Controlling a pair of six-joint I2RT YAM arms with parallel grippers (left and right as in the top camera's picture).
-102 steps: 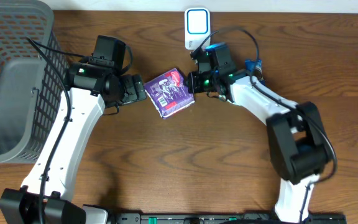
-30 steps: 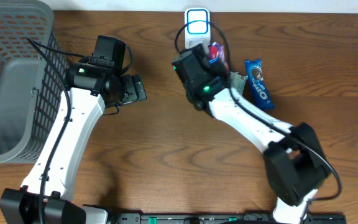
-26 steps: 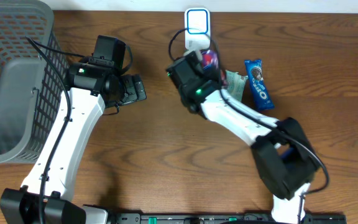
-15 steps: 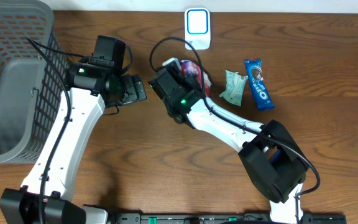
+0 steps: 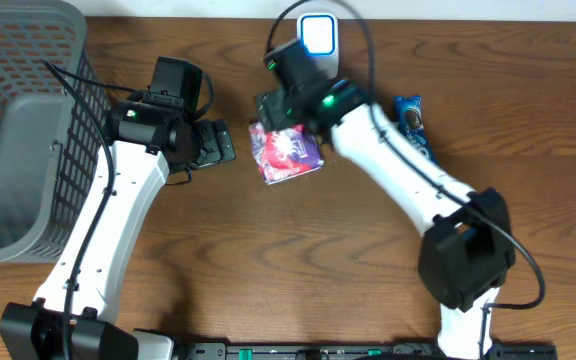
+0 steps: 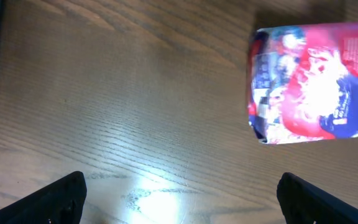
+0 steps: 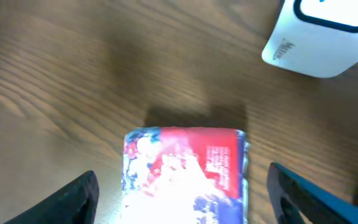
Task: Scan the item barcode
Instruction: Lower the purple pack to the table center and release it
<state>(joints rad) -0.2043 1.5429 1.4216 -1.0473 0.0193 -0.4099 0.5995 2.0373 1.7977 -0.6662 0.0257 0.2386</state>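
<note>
While the snack pack [image 5: 286, 153] lies flat on the table [image 5: 268, 250] near the scanner [image 5: 317, 38], the right gripper [image 7: 182, 180] hangs over it, its 2 jaws spread clear of its sides. The left gripper [image 6: 180, 186] is wide open, empty, just beside the pack.

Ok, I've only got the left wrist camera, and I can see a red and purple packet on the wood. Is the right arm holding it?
Observer: No. The right gripper hangs open over the packet, spread wider than it.
Operator: Where's the scanner?
Observer: The white scanner stands just beyond the packet, on the far side from the robot.
Operator: Anything else nearby?
Observer: A blue Oreo pack lies to the robot's right of the scanner.
</note>
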